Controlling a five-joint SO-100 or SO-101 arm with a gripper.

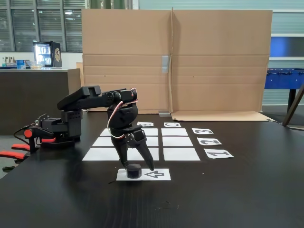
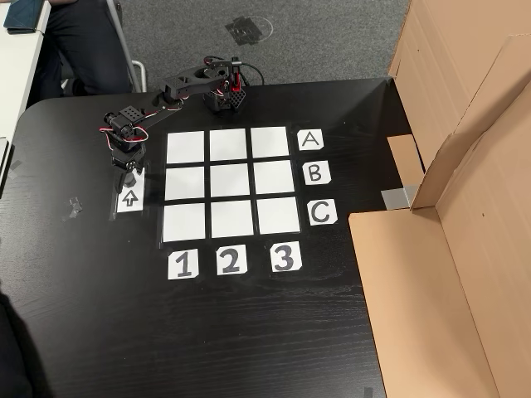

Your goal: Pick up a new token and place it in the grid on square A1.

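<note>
The gripper hangs over the arrow sheet beside the grid, its fingers spread either side of the token resting there, apparently positioned to close and lift it toward square A1.

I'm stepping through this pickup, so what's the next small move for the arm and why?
Probably lower slightly and close the fingers. In the fixed view the gripper points down with its fingers spread on either side of the token, which sits on the arrow sheet. The grid is bare, so nothing has reached square A1 yet.
</note>
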